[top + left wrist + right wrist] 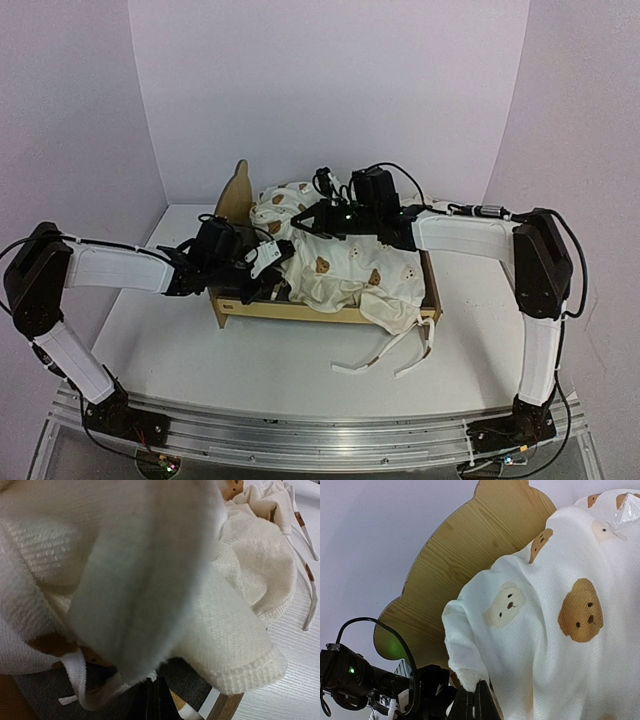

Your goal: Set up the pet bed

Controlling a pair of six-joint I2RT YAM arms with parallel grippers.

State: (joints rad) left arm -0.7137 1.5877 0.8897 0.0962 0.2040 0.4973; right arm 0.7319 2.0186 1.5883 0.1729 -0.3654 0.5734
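Plywood first: the small light plywood pet bed [300, 311] with low side rails sits in the middle of the white desk [180, 340] in the top view, its bear-ear-shaped headboard [237, 190] standing at the left end. A cream bear-print cushion [350, 270] is heaped all over it, bunched up and spilling past the rail at the lower right, and its thin tie strings [385, 355] trail onto the desk in front.

The left tool [272, 270] is down at the headboard end, low over the bed. In its wrist view the fingers are pressed together at the bottom centre [152, 700] with the cushion [235, 630] draped right over them. Honestly can't tell if any cloth is caught between them. A bit of the bed's dark grey fabric base [35, 692] peeks out at the lower left.

The right tool [298, 222] reaches in from the right, above the cushion. Its wrist view shows the fingers closed [477, 702] with a corner of the cushion [555, 630] gathered to a point right at the tips, so it looks pinched, with the headboard [470, 555] filling the upper left behind it.
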